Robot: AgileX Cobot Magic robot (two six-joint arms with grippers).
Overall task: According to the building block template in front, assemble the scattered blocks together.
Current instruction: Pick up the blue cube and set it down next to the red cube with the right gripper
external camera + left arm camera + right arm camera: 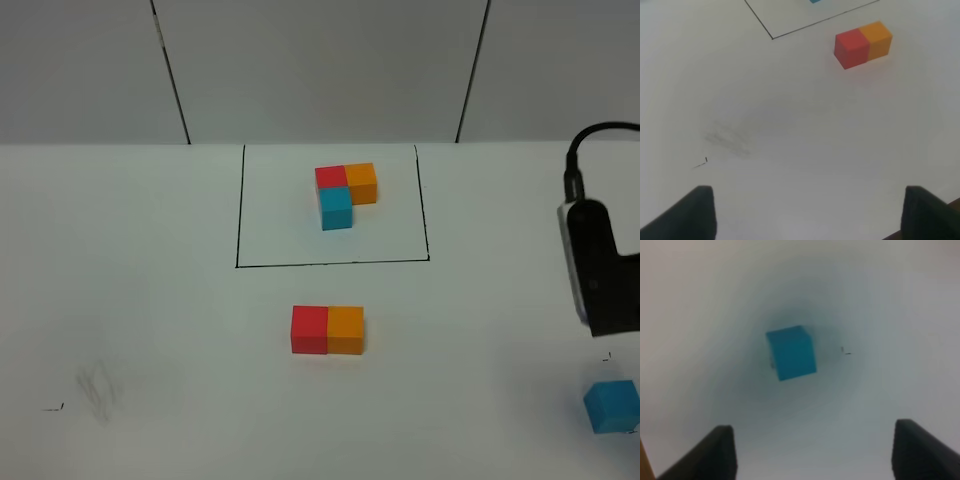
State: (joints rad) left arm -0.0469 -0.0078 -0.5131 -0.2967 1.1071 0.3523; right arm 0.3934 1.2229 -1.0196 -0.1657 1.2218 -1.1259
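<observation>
The building block template [343, 192] lies at the back middle: red and orange cubes in a row with a blue cube in front of the red, inside a thin black frame. Of the scattered blocks, the red block [309, 329] and orange block [346, 330] sit touching side by side in front of the frame, also seen as red block [851, 47] and orange block [876, 39]. The light blue block [611, 405] rests alone at the front right. My right gripper [812, 452] hangs open above the table, the blue block [791, 359] ahead of its fingertips, apart from them. My left gripper [807, 212] is open and empty.
The right arm's body [597, 265] with its black cable stands over the table's right edge. A faint grey smudge [97, 390] and small black marks [53, 407] lie on the white tabletop at the front left. A wall rises behind the table.
</observation>
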